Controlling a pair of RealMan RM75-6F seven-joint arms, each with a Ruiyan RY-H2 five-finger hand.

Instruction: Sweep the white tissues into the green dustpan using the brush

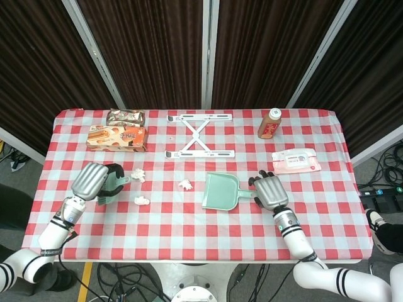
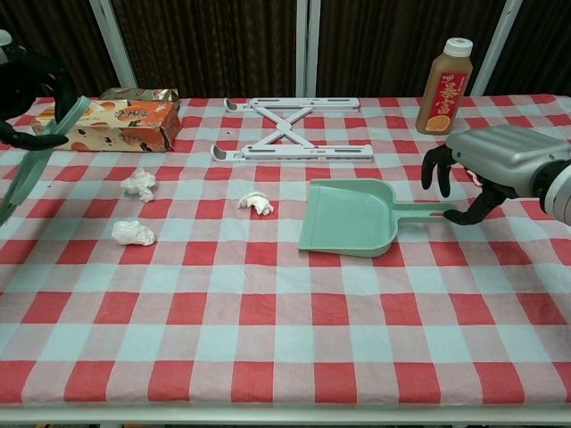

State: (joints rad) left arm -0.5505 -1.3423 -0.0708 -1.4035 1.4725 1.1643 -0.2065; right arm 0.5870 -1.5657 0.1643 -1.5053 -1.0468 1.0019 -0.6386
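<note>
Right hand (image 2: 489, 174) over dustpan (image 2: 350, 218) handle, seemingly ungrasped, chest view.

The left hand (image 1: 94, 181) sits at about 8 o'clock in the head view, fingers curled around the brush (image 2: 31, 165), forearm running down toward 7 o'clock. The right hand (image 1: 271, 190) sits at about 4 o'clock, palm down, fingers (image 2: 437, 169) spread and arched over the dustpan handle (image 2: 428, 211), forearm trailing toward 5 o'clock.
</note>
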